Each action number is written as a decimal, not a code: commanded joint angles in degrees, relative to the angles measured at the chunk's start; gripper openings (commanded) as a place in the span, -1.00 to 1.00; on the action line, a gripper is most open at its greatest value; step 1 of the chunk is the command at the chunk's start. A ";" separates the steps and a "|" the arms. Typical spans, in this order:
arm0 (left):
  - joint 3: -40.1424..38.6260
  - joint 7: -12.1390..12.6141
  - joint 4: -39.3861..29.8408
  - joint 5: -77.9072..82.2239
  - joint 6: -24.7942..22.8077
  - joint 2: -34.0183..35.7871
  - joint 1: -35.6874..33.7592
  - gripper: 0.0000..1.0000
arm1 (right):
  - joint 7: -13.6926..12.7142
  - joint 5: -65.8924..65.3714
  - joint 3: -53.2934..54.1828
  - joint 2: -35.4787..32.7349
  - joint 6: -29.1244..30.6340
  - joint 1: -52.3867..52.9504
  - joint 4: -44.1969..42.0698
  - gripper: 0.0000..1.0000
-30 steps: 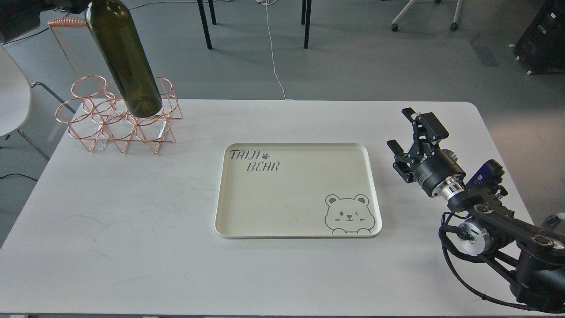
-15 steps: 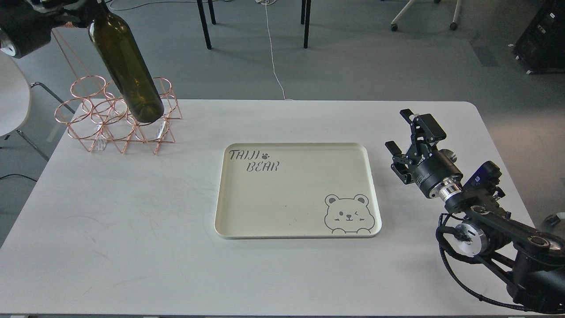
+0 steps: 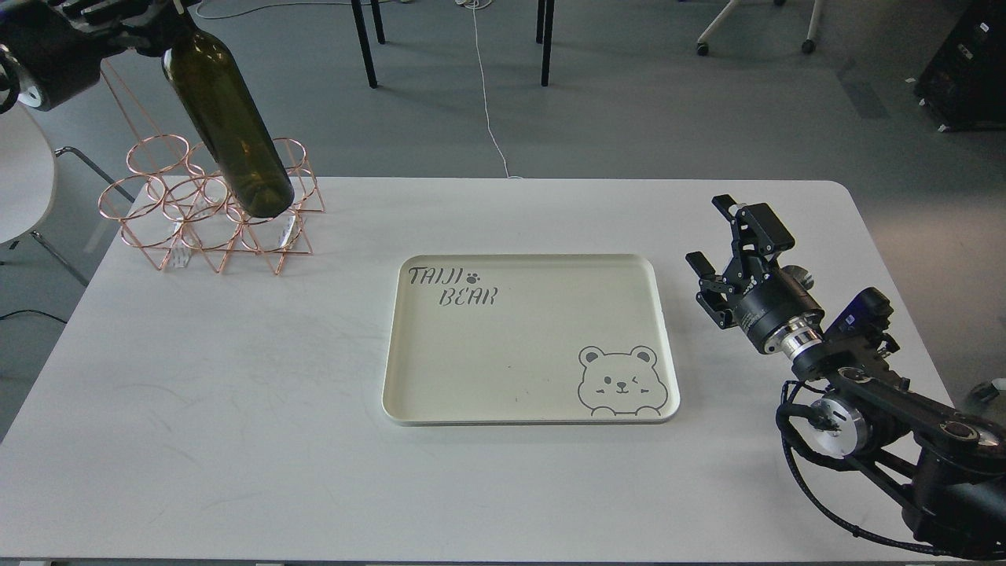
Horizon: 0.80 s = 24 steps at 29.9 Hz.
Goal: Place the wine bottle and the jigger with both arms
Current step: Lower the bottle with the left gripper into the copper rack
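The wine bottle is dark olive-green and hangs tilted, neck toward the top left. Its base is just above the rings of the copper wire rack at the table's back left. My left gripper is at the top left edge, shut on the bottle's neck. My right gripper is open and empty, low over the table just right of the cream tray. The jigger is not clearly in view.
The tray, printed with "TAIJI BEAR" and a bear, lies empty in the middle of the white table. Chair and table legs stand on the grey floor behind. A white chair is at the far left.
The left arm has come into view at the top left, and the bottle has sunk and shifted slightly right over the rack. The right gripper has stayed in place.
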 commanded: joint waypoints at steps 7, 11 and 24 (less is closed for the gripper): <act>0.29 0.02 0.02 0.06 0.02 0.17 -0.04 -0.88 | -0.01 0.00 0.05 0.00 0.07 -0.06 -0.04 0.97; 0.29 0.02 0.11 0.23 -0.16 0.26 -0.04 -0.88 | -0.01 0.00 0.05 0.00 -0.02 -0.15 0.05 0.97; 3.54 0.02 0.81 0.59 -0.16 0.35 -2.59 -0.88 | -0.01 0.00 -0.04 0.00 0.07 -0.15 0.05 0.97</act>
